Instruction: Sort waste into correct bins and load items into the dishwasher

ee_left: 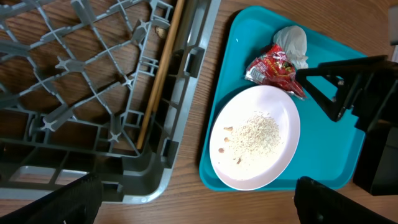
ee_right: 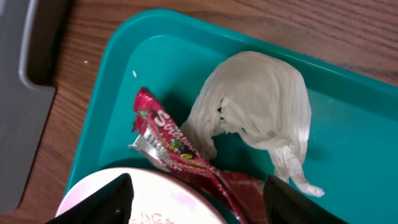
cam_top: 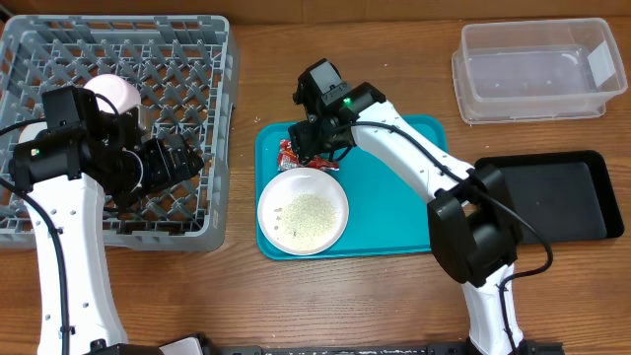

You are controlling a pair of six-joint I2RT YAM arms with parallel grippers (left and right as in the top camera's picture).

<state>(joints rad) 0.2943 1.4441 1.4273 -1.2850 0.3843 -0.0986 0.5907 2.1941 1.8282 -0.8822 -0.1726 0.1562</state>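
Observation:
A teal tray holds a white plate with crumbs, a red snack wrapper and a crumpled white napkin. The wrapper lies partly against the plate rim. My right gripper is open, low over the wrapper, one finger on each side of it. My left gripper is open and empty, above the front right corner of the grey dish rack. A wooden chopstick lies in the rack. A pink bowl sits in the rack.
A clear plastic bin stands at the back right. A black bin stands at the right. The right arm crosses the tray's right side.

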